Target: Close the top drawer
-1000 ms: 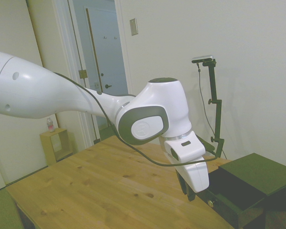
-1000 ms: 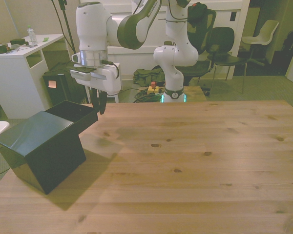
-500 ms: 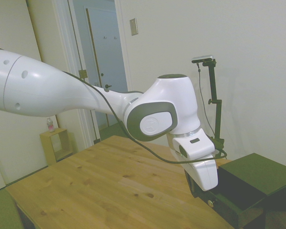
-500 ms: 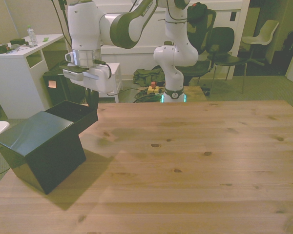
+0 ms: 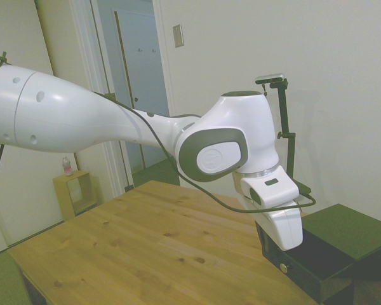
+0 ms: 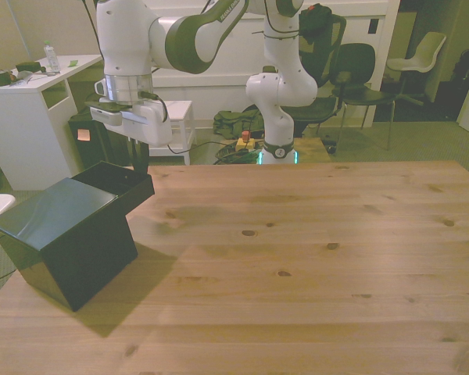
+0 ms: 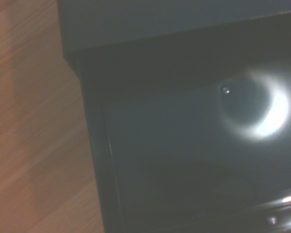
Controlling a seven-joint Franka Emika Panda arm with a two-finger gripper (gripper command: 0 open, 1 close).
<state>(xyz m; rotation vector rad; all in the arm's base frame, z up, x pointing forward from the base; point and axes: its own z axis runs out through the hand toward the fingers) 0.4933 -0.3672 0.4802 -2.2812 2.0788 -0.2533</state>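
Observation:
A small black cabinet [image 6: 62,234] stands at the front view's left end of the wooden table [image 6: 297,258]. Its top drawer [image 6: 116,183] is partly pulled out, toward the table's far edge. In the side view the top drawer [image 5: 312,255] juts from the cabinet [image 5: 352,229], with a small brass knob [image 5: 283,267] on its front. My gripper [image 6: 139,162] hangs straight down at the drawer's outer front edge, and in the side view the gripper [image 5: 264,244] sits just above the knob. The wrist view looks down into the dark drawer [image 7: 194,160].
A white desk [image 6: 23,94] with small items stands off the table at the front view's left. Chairs [image 6: 352,70] and the arm's base [image 6: 277,144] are beyond the far edge. In the side view a small wooden cube shelf [image 5: 76,194] sits on the floor by a door.
The arm has swung toward the cabinet, carrying the gripper from beside the drawer's front up against its front edge. The drawer looks about as far out as before.

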